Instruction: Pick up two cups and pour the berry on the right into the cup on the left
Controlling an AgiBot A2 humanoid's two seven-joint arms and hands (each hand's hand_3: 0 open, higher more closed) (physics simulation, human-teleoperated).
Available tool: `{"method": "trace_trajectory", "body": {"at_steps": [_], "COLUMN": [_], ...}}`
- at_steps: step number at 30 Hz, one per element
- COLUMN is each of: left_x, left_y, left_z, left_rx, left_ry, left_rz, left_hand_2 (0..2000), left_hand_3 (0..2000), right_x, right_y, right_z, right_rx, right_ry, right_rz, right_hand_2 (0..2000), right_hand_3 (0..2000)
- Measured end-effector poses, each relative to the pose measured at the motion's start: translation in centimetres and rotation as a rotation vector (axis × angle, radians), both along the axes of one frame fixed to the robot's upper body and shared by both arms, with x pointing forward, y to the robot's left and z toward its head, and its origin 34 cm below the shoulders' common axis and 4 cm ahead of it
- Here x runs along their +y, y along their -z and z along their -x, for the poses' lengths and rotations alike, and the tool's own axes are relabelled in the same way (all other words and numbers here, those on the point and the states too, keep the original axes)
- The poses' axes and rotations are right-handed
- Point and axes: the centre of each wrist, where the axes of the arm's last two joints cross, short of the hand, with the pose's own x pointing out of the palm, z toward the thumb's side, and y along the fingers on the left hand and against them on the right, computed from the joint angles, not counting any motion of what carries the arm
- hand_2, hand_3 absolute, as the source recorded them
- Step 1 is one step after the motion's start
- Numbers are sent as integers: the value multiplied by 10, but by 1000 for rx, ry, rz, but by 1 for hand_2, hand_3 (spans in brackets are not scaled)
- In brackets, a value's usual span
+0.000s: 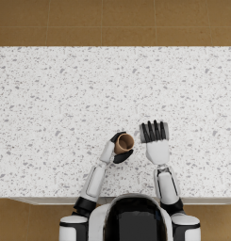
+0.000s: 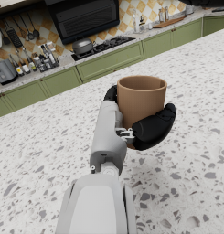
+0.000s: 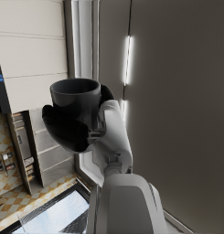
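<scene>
Gripping brown cup point(image 2: 140, 103), left hand point(image 2: 147, 128) above speckled counter point(image 1: 65, 103).

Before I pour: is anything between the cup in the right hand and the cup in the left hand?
Nothing visible. In the head view the brown cup, held by the left hand, is just beside the right hand, with only bare countertop in the gap. The right hand holds the grey cup.
</scene>
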Motion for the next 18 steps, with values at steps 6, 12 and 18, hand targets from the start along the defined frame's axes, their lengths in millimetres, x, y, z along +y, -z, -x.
{"method": "trace_trajectory", "body": {"at_steps": [6, 12, 18], "left_x": [-1, -2, -2], "left_y": [1, -1, -1], "left_z": [-3, -5, -5], "left_rx": [6, 3, 3], "left_ry": [-4, -5, -6], "left_rz": [2, 7, 7], "left_hand_2": [2000, 2000, 2000], "left_hand_3": [1280, 1280, 1280], "right_x": [3, 3, 2], "right_y": [-2, -3, -5], "right_z": [2, 2, 4], "right_rx": [-36, -48, -84], "right_ry": [71, 106, 180], "right_rz": [74, 97, 155], "right_hand_2": [2000, 2000, 2000], "right_hand_3": [1280, 1280, 1280]}}
